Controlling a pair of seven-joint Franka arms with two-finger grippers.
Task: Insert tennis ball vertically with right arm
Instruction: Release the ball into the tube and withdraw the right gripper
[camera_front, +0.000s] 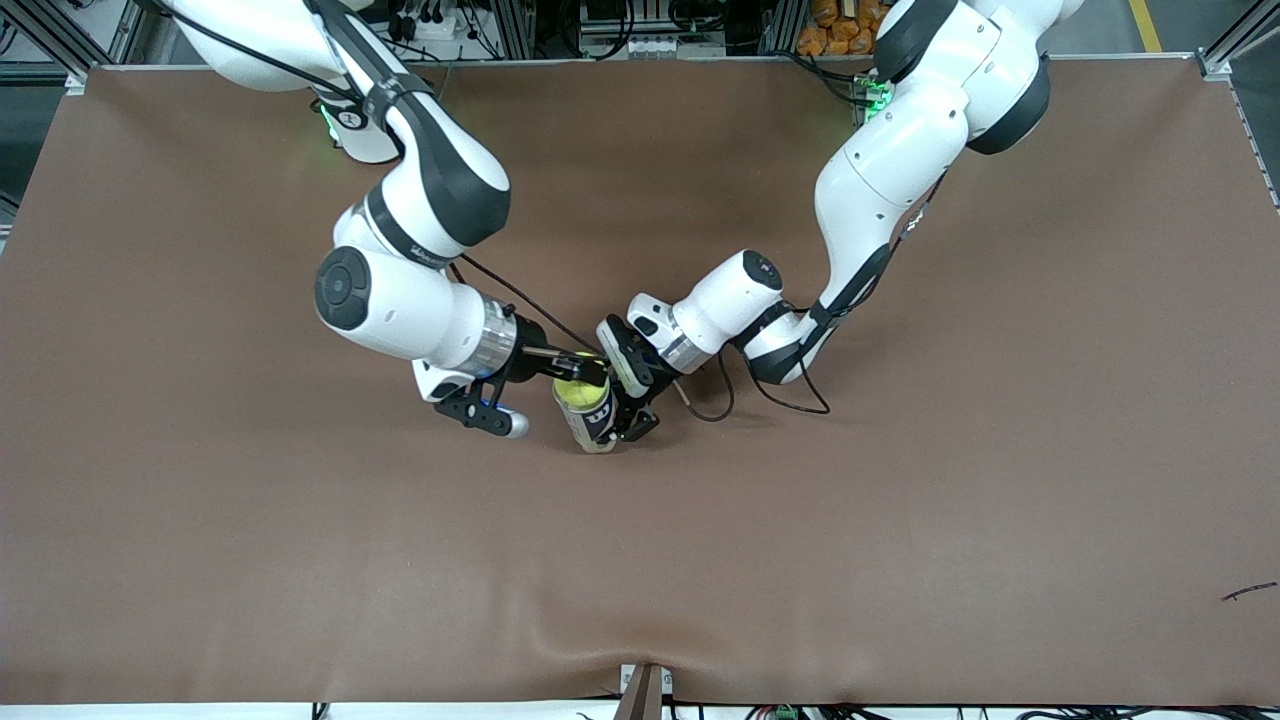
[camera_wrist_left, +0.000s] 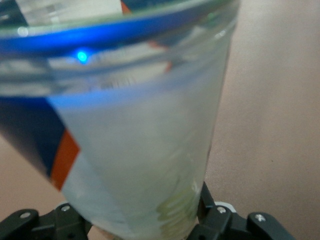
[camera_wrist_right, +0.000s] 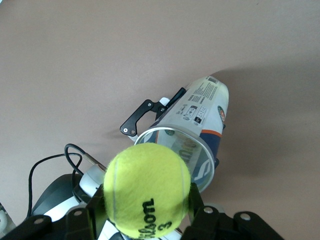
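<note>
A yellow tennis ball (camera_front: 577, 393) is gripped between the fingers of my right gripper (camera_front: 583, 378), right at the open mouth of a clear ball can (camera_front: 598, 425). In the right wrist view the ball (camera_wrist_right: 147, 190) fills the space between my right gripper's (camera_wrist_right: 147, 212) fingers, with the can (camera_wrist_right: 202, 117) and its blue, orange and white label just below. My left gripper (camera_front: 622, 412) is shut on the can's side and holds it tilted above the table. The left wrist view shows the can (camera_wrist_left: 140, 140) close up between my left gripper's (camera_wrist_left: 145, 222) fingers.
The brown table cover (camera_front: 900, 500) lies bare around the can. A black cable (camera_front: 720, 400) loops on the table beside the left wrist. A small dark scrap (camera_front: 1248, 592) lies near the left arm's end of the table, close to the front camera.
</note>
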